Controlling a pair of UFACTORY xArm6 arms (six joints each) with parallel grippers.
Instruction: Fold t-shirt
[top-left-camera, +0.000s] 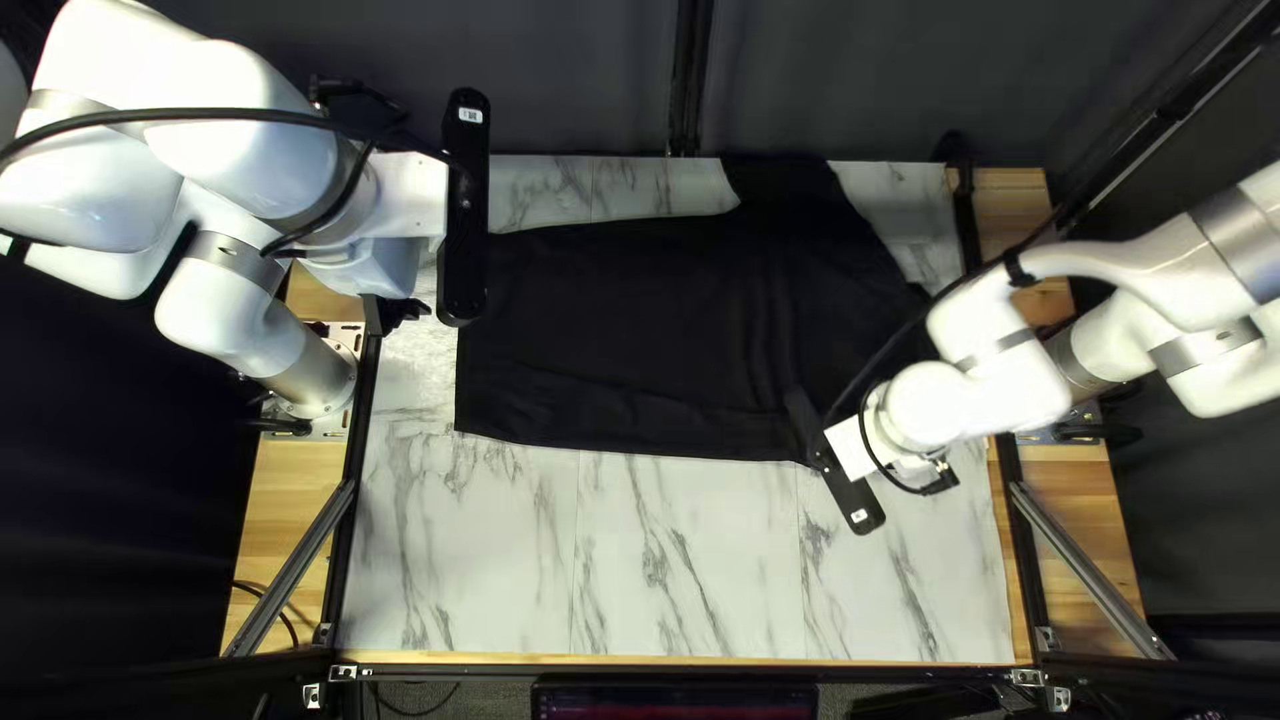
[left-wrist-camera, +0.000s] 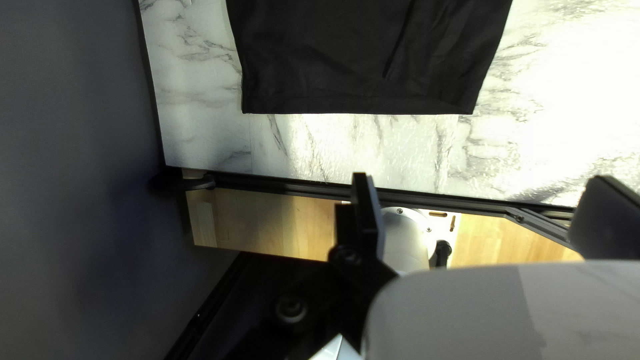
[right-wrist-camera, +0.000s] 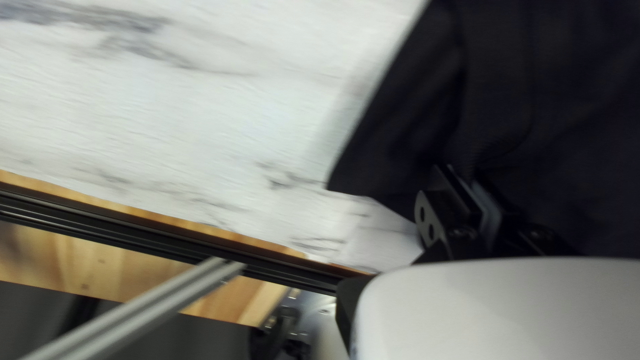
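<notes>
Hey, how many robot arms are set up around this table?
2. My left arm stands at the left edge of the table; my right arm stands at its right edge, reaching in to the black t-shirt.

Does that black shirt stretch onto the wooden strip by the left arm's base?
No, the shirt ends on the marble-patterned tabletop, short of the black rail and the wooden strip.

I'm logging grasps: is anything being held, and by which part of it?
The right gripper appears shut on the black t-shirt beside the near corner of its sleeve end. The left gripper is open, holding nothing.
</notes>
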